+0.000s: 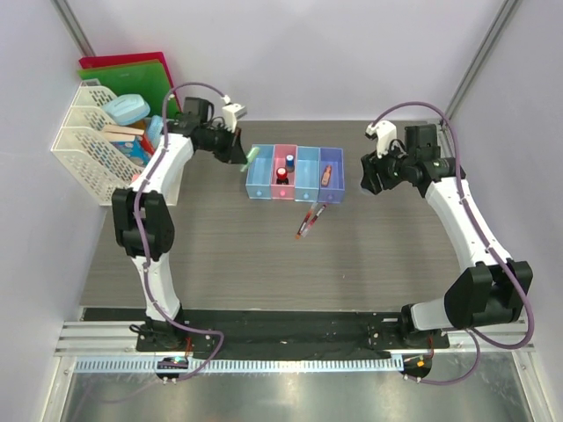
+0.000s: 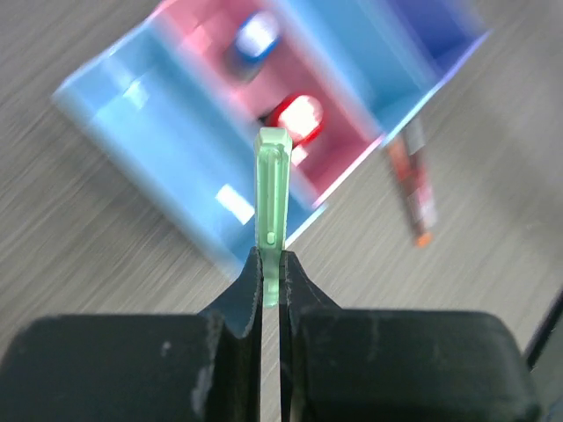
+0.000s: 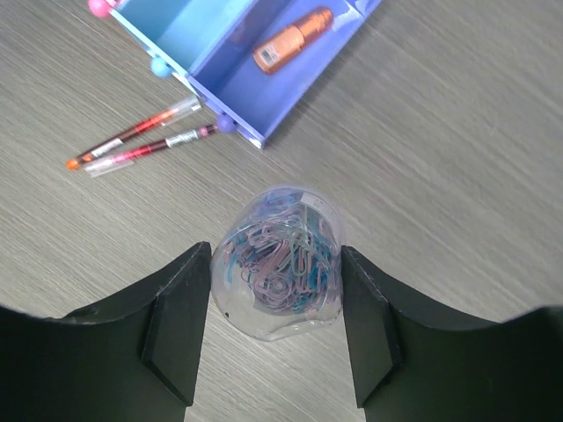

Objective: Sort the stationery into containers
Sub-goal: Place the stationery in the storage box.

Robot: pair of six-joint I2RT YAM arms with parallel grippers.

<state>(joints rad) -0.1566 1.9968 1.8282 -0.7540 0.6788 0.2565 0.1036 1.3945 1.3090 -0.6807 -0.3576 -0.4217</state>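
My left gripper [image 1: 236, 146] is shut on a thin green clip [image 2: 272, 193] that sticks out past the fingertips, just left of the row of bins [image 1: 295, 173]. The pink bin [image 2: 339, 145] holds a red piece [image 2: 297, 117] and a blue piece [image 2: 255, 35]. An orange marker [image 3: 293, 40] lies in the purple-blue bin [image 1: 331, 174]. Two red-and-black pens [image 1: 310, 220] lie on the table in front of the bins. My right gripper [image 3: 275, 257] has its pads against both sides of a clear tub of paper clips [image 3: 277, 281], right of the bins.
A white lattice rack [image 1: 88, 141] with boxes stands at the far left, with red and green folders [image 1: 132, 75] behind it. White walls close in the table on the left, back and right.
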